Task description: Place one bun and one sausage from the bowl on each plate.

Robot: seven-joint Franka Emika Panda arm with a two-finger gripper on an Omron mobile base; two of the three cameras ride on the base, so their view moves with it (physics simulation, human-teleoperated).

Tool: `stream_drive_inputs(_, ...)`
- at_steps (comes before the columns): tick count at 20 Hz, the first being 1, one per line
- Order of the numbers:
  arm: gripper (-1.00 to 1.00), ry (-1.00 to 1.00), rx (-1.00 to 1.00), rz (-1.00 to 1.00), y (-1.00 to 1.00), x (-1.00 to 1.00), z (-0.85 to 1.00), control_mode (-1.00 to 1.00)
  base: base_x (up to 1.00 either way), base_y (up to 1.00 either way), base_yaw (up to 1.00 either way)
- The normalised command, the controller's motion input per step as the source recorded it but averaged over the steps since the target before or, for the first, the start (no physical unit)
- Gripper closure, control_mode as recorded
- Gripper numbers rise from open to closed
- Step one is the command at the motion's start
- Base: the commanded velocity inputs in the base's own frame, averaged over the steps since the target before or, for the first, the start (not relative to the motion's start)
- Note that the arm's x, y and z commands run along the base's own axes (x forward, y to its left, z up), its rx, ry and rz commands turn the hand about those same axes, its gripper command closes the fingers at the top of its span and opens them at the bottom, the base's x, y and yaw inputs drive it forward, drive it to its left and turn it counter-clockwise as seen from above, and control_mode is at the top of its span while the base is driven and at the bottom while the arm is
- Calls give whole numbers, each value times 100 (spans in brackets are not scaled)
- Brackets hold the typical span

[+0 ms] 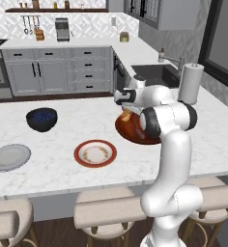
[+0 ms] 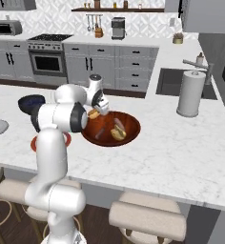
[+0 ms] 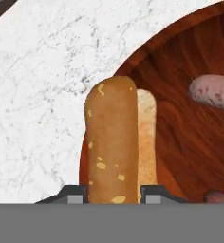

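The bowl, wide and reddish-brown, sits on the marble counter near the sink, holding a second bun and two sausages. The red-rimmed plate lies just left of it, the grey plate farther left. The gripper pinches a bun between its fingers, above the bowl's left rim.

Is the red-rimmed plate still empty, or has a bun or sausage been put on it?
Empty. The red-rimmed plate shows a bare cream centre in the left base view; the pincer is shut on a bun over the bowl.
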Motion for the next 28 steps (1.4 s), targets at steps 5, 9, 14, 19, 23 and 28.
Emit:
stream_drive_inputs(5,100,-6,-5,28,73,-55,79,-100,0,0,0)
stream_drive_inputs(9,100,1,-4,36,97,-48,27,-100,0,0,0)
stream_drive_inputs(14,100,4,0,47,98,-46,-42,-100,0,0,0)
stream_drive_inputs(19,100,1,-4,35,87,-87,-53,-100,0,0,0)
stream_drive_inputs(23,100,8,-3,7,8,-89,-46,-100,0,0,0)
stream_drive_inputs(28,100,7,-4,0,9,-32,-48,-100,0,0,0)
